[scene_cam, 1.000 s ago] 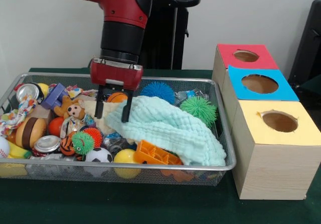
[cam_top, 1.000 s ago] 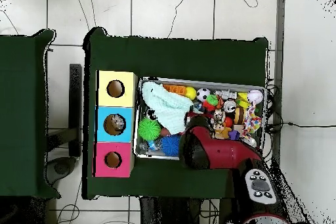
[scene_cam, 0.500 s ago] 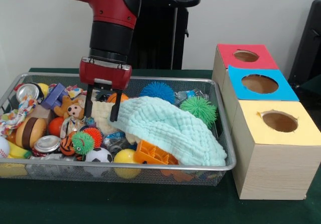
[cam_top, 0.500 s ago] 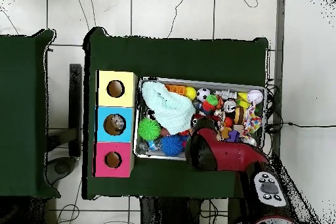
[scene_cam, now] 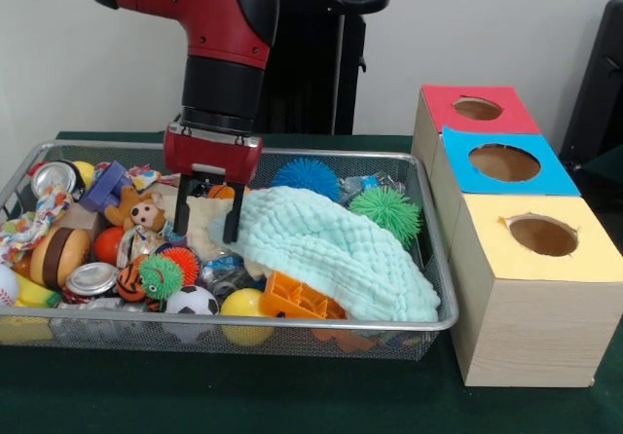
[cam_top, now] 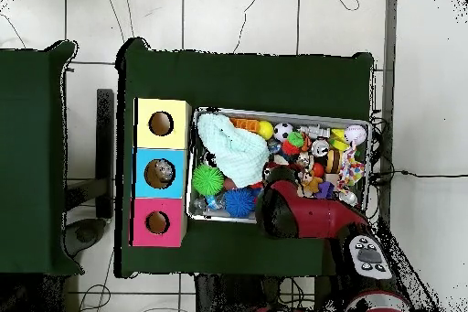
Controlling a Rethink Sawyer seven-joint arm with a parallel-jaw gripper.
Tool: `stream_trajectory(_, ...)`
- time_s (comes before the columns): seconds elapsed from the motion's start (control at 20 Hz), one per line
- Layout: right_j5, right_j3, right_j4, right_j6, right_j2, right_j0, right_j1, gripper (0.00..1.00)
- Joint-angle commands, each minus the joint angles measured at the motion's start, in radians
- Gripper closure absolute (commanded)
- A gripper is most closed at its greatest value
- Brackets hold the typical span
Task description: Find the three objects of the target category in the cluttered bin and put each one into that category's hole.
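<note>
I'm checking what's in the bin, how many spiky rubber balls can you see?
4 in the front view: a blue spiky ball at the bin's far side, a green spiky ball right of it, a small green spiky ball and an orange one front left. The cloth may hide more.

Front cam low, close; overhead straight down, farther; shared: bin (scene_cam: pixel 428 249) (cam_top: pixel 195 212), boxes.

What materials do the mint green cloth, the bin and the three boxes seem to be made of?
The mint green cloth looks like soft woven cotton, matte: it drapes in folds and shows a crinkled texture. The bin appears to be metal wire mesh, silvery with a shiny rim. The three boxes look like light wood or wood-print board, showing grain on their sides; their coloured tops seem to be paper.
</note>
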Motion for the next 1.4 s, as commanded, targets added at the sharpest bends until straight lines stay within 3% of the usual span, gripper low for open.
stream_trajectory(0.05, 0.057, -0.006, 0.062, 0.161, 0.068, 0.031, 0.055, 0.00)
stream_trajectory(1.4, -0.034, -0.018, 0.103, 0.196, 0.058, 0.020, 0.061, 0.00)
